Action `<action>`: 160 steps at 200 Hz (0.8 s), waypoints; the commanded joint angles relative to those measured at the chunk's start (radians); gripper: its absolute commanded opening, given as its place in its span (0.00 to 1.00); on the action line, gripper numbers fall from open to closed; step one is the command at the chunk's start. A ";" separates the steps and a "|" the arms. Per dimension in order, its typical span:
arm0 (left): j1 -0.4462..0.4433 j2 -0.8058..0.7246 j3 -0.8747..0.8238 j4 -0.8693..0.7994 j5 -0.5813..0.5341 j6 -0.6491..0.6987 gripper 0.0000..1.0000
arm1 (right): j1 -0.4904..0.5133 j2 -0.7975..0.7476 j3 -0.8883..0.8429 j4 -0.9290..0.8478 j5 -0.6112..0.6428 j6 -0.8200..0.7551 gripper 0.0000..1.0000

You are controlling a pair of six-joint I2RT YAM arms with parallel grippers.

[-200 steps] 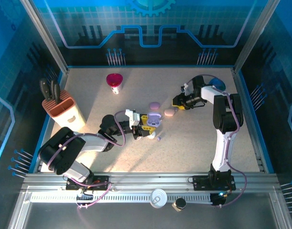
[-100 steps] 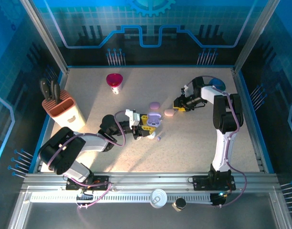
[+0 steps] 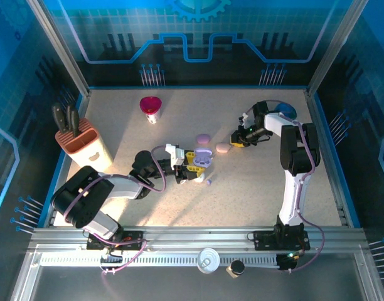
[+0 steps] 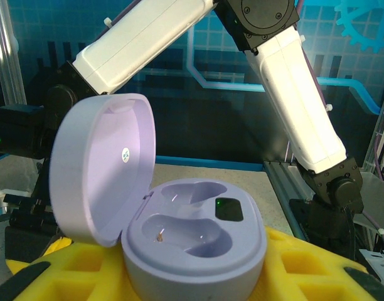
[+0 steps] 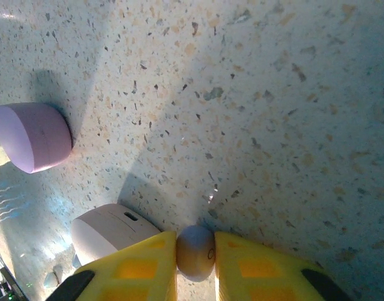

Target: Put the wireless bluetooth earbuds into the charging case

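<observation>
Right claw (image 5: 196,258): yellow pads pressed on both sides of a small pale round earbud (image 5: 195,248) lying on the speckled table (image 5: 273,125). A pinkish closed oval case (image 5: 110,231) sits just beside it at 9 o'clock. Lift straight up with a gentle grip — the bead could squirt out. Left claw (image 4: 192,279) is clamped on the open lilac oval charging case (image 4: 195,241), both wells empty — hold it level.

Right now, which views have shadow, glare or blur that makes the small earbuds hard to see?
Top external: blue tint, and the loose earbud is a mere speck. Left wrist: open case sharp, faint glare in its wells. Right wrist: broad shadows on the table, yet the pinched earbud reads clearly.
</observation>
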 commanded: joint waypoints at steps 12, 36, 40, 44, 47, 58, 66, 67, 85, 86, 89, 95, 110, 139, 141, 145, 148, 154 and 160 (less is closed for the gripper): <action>0.012 0.003 0.013 0.034 0.012 0.019 0.38 | 0.003 -0.018 -0.003 -0.003 0.022 0.012 0.18; 0.016 0.007 0.003 0.034 -0.005 0.030 0.38 | 0.008 -0.064 -0.035 0.038 0.027 0.032 0.17; 0.017 0.009 0.001 0.033 -0.008 0.030 0.38 | 0.008 -0.074 -0.041 0.041 0.031 0.034 0.17; 0.019 0.009 0.000 0.033 -0.013 0.031 0.38 | 0.009 -0.084 -0.046 0.044 0.037 0.036 0.17; 0.020 0.010 0.000 0.032 -0.016 0.032 0.38 | 0.010 -0.093 -0.049 0.043 0.044 0.036 0.17; 0.023 0.011 -0.003 0.027 -0.027 0.037 0.38 | 0.014 -0.121 -0.060 0.041 0.068 0.037 0.17; 0.025 0.012 -0.005 0.021 -0.036 0.044 0.38 | 0.017 -0.143 -0.072 0.038 0.089 0.036 0.17; 0.026 0.012 -0.005 0.020 -0.038 0.046 0.38 | 0.017 -0.145 -0.074 0.037 0.092 0.036 0.17; 0.025 0.018 -0.004 -0.017 -0.067 0.078 0.38 | 0.025 -0.205 -0.113 0.040 0.134 0.038 0.17; 0.026 0.018 -0.004 -0.020 -0.068 0.080 0.38 | 0.026 -0.209 -0.115 0.040 0.136 0.039 0.17; 0.025 0.020 -0.002 -0.029 -0.073 0.084 0.38 | 0.027 -0.218 -0.125 0.040 0.143 0.039 0.17; 0.026 0.023 0.000 -0.040 -0.083 0.095 0.38 | 0.032 -0.237 -0.139 0.040 0.156 0.039 0.17; 0.026 0.034 0.004 -0.051 -0.105 0.112 0.38 | 0.045 -0.285 -0.170 0.033 0.181 0.038 0.17; 0.026 0.057 0.020 -0.078 -0.127 0.130 0.38 | 0.083 -0.379 -0.213 0.002 0.257 0.031 0.17; 0.026 0.058 0.021 -0.081 -0.128 0.131 0.38 | 0.086 -0.384 -0.216 -0.001 0.262 0.030 0.17; 0.025 0.061 0.024 -0.087 -0.132 0.134 0.38 | 0.092 -0.395 -0.220 -0.004 0.271 0.030 0.17; 0.025 0.062 0.025 -0.090 -0.135 0.135 0.38 | 0.096 -0.403 -0.223 -0.007 0.277 0.028 0.17; 0.026 0.065 0.027 -0.093 -0.141 0.139 0.38 | 0.105 -0.420 -0.230 -0.009 0.283 0.028 0.17; 0.026 0.070 0.028 -0.097 -0.148 0.142 0.38 | 0.113 -0.435 -0.239 -0.012 0.285 0.029 0.17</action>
